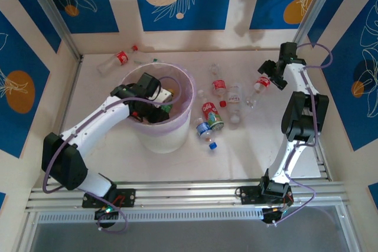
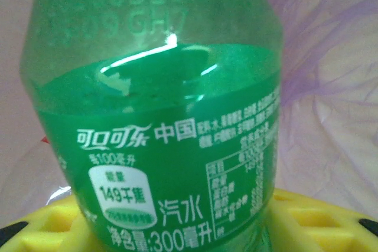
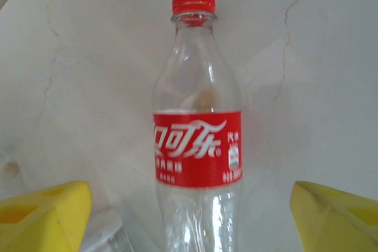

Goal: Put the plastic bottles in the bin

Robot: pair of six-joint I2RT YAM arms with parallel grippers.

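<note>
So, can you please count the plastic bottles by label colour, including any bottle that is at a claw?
Red-label bottles: 4
Green bottle: 1
Blue-label bottle: 1
Clear bottles, label colour too small to tell: about 3
Total: about 9

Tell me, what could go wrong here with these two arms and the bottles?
The left gripper holds a green bottle in the mouth of the bin; it might snag the thin bag on the way out. The right gripper, open, straddles a red-labelled bottle; the round, empty bottle could roll or slip out as it closes.
</note>
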